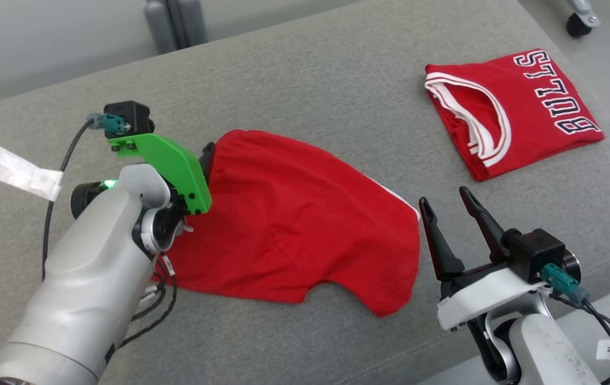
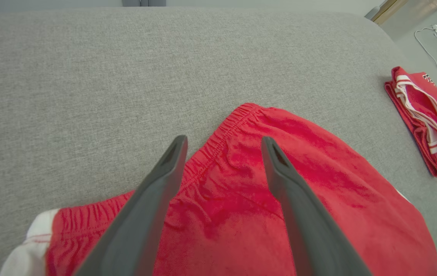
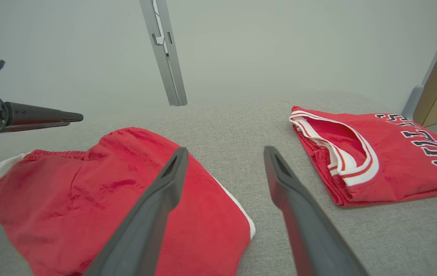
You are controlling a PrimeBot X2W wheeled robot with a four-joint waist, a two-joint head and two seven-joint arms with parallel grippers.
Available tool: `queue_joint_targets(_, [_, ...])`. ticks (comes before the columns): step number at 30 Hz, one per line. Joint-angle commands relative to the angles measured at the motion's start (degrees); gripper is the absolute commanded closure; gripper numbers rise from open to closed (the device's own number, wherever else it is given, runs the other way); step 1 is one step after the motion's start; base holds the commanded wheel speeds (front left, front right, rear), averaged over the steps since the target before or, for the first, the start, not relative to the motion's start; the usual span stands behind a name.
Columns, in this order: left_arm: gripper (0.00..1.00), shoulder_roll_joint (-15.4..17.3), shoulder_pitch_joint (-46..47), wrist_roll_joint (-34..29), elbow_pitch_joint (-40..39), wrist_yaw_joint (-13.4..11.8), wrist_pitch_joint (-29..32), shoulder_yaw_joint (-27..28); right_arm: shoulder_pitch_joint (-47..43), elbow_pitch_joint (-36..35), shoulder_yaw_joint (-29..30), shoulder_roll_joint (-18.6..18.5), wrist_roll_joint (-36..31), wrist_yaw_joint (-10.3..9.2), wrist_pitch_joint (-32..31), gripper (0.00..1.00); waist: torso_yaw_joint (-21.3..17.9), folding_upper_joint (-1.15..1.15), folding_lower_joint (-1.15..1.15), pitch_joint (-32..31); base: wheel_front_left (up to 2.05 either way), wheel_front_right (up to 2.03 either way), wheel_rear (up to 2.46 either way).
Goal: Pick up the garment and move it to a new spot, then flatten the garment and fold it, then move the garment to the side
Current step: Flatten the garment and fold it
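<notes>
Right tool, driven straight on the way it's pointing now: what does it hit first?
Most likely the bare grey cushion, in the gap between the red shorts and the folded jersey. The right tool aims its open fingers between the two garments; how far off the cushion lies is hard to judge.

The head view looks forward and down from high above the grey fabric surface (image 1: pixel 337 80), wide enough to take in both arms. The left wrist view hangs close over the red shorts (image 2: pixel 318 184), facing steeply down. The right wrist view sits low, looking nearly level across the surface toward the wall. All views share the shorts and the folded Bulls jersey (image 1: pixel 519 112).
</notes>
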State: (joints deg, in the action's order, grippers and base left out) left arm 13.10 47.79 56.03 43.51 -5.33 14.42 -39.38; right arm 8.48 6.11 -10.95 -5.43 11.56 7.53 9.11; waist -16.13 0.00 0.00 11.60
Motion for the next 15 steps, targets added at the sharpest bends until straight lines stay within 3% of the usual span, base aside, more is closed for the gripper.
queue_joint_targets(1, [0.00, 0.8, 1.9, -1.1, 0.9, -0.8, 0.2, -0.1, 0.4, 0.3, -0.2, 0.3, 0.6, -0.09, 0.5, 0.00, -6.0, 0.00, 0.00, 1.7, 0.00, 0.00, 0.00])
queue_joint_targets(7, [0.00, 2.3, 5.5, -1.4, 4.5, -1.3, 3.5, -0.6, -0.4, 1.4, 0.6, 0.9, 0.9, -0.09, 1.9, 0.00, -11.9, 0.00, 0.00, 4.2, 0.00, 0.00, 0.00])
queue_joint_targets(15, [0.00, 4.2, 7.3, -3.1, 8.6, -2.3, 7.8, -2.7, -0.3, 1.9, 1.1, 1.6, 0.3, -0.09, 2.8, 0.00, -14.0, 0.00, 0.00, 5.2, 0.00, 0.00, 0.00])
